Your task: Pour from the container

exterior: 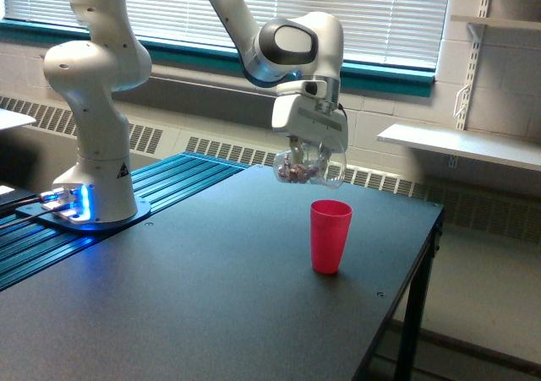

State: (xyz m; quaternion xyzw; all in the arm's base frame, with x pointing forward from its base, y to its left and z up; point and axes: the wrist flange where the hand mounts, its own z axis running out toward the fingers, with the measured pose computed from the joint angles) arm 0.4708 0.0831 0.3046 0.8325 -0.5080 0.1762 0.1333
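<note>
The container (309,167) is a clear rounded plastic cup hanging in the air, tipped on its side with its mouth toward the exterior view's right. Small reddish-brown pieces lie in its lower left part. My gripper (308,155) is shut on the container from above. A bright pink tumbler (330,236) stands upright on the dark table (194,296), below and slightly right of the container, with a gap between them. Nothing is seen falling from the container.
The arm's white base (91,178) stands on a ribbed blue platform at the left. The table's right edge (418,280) drops off close to the pink tumbler. A white shelf (461,144) is on the wall at right.
</note>
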